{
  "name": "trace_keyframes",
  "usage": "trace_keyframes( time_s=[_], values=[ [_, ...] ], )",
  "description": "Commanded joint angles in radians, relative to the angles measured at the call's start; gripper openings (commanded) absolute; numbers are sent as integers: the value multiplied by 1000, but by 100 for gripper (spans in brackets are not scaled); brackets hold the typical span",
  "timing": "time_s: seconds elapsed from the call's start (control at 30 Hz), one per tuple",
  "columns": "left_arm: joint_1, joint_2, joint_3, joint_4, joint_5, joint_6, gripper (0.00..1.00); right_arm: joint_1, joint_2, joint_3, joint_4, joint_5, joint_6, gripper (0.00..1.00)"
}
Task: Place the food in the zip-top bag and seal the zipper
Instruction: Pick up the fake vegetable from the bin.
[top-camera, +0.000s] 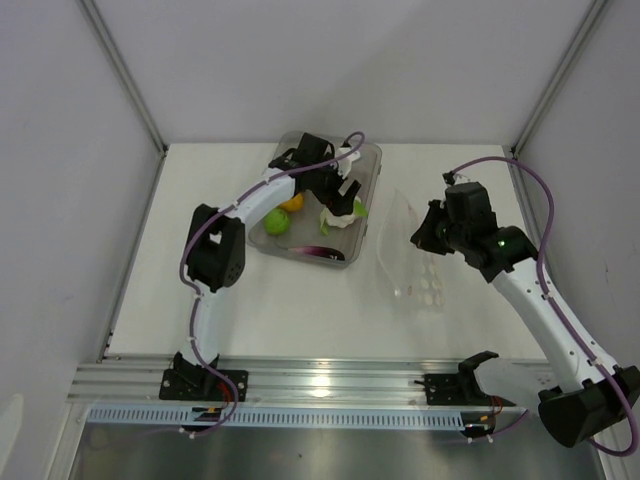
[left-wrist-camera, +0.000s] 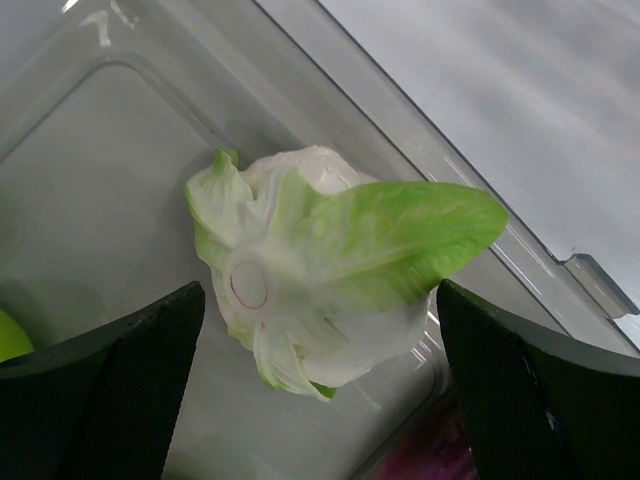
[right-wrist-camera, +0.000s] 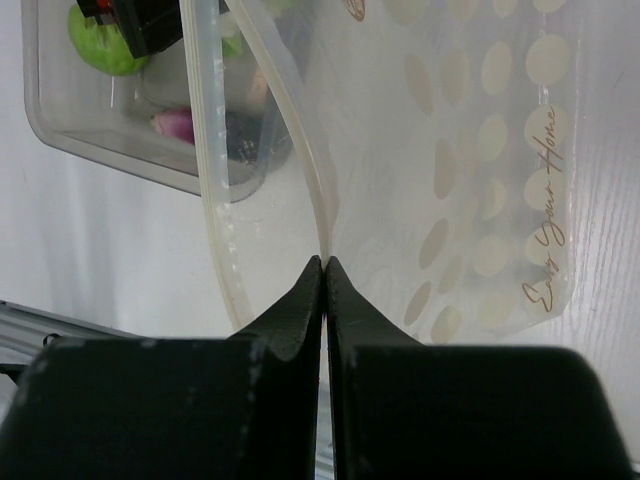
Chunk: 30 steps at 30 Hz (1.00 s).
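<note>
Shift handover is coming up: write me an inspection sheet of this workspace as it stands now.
Surface: white table carrying the grey tray and the bag.
Job's things: cauliflower piece, green fruit, orange fruit and eggplant piece lie in the tray. The zip-top bag lies right of the tray, with no food seen inside.
Clutter: nothing seen.
Grippers: left gripper is open, straddling the cauliflower piece. Right gripper is shut on the bag's mouth edge.
Cables: a purple cable loops along each arm.
Surroundings: white walls on three sides; metal rail at the near edge.
</note>
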Motion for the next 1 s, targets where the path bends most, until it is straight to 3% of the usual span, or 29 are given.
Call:
trace_keyframes(
  time_s=[0.0,0.63,0.97],
  values=[
    [-6,16,44,-32,-20,-58,100,-9,-27,11,38,-5,-23,0],
    [-41,48,12,18,-34,-117,99,-10,-33,-11,55,-21,-14,0],
    [-61,59,5,6,-113,-183,99,-12,-38,-11,55,-21,-17,0]
  ],
)
